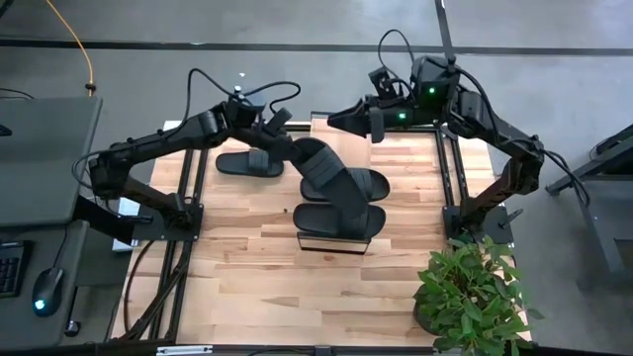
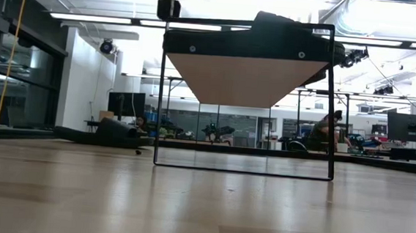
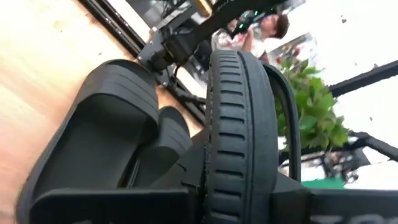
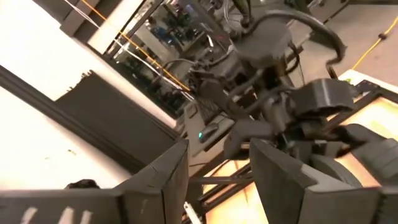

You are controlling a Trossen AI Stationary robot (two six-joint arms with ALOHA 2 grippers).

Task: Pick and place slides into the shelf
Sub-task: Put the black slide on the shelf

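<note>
My left gripper (image 1: 287, 141) pinches a matte black ribbed slide sandal (image 1: 318, 166) — its long axis slants down toward the light-wood, black-framed shelf (image 1: 331, 240) just nearer me, already carrying two slides. Right gripper (image 1: 341, 117) waits far-side, fingers spread.

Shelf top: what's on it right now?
Two slides lie on the shelf: one near its front, one behind. The left gripper holds a third slide tilted above them, hiding part of the plank.
</note>
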